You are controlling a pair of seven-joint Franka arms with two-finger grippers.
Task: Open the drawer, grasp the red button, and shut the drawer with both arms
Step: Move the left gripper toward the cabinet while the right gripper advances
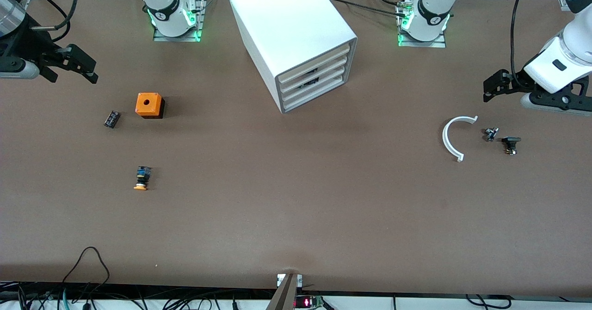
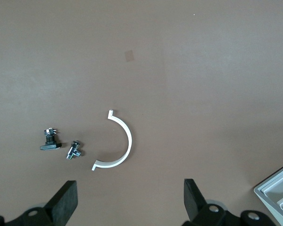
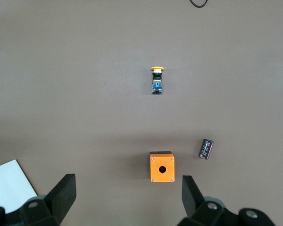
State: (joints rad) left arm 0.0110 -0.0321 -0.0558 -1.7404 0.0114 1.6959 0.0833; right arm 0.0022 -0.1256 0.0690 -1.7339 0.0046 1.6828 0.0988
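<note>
Big white cabinet [image 1: 292, 37] sits mid-table between the two bases, all four drawers [image 1: 313, 78] shut, so the red button isn't visible anywhere. Both arms wait with fingers spread, holding nothing: left gripper [image 1: 491, 88] over its end by the white curved clip [image 1: 453, 138], right gripper [image 1: 78, 65] over its end near the orange box [image 1: 149, 105] and the orange-capped button [image 1: 142, 178]

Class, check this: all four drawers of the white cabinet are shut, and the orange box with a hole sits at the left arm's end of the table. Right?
Not quite. The drawers of the white cabinet do look shut, but the orange box sits toward the right arm's end of the table, as the front view shows; it also appears in the right wrist view.
</note>
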